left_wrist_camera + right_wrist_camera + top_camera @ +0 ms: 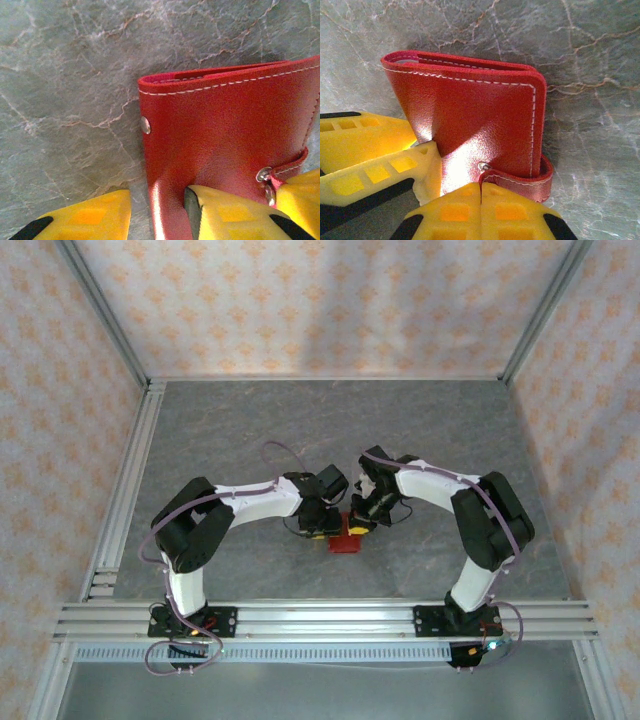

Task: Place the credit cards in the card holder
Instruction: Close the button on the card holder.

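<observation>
Your right gripper (pixel 481 192) has its fingers pressed together, seemingly pinching the snap tab (pixel 520 180) of the card holder (pixel 470 115). Your left gripper (pixel 157 192) is parted: one finger lies over the red face, the other beside the riveted edge with bare table (pixel 60 75) between, so it isn't clamping. The card holder sits folded near the table's middle, just under both grippers. Pull the tab now and I'd expect the whole card holder to drag or flip rather than unsnap, since nothing pins it. The crowded fingers could also knock together. It's oblong, with its long axis running front to back, and its layered edge points away from both sets of fingers
</observation>
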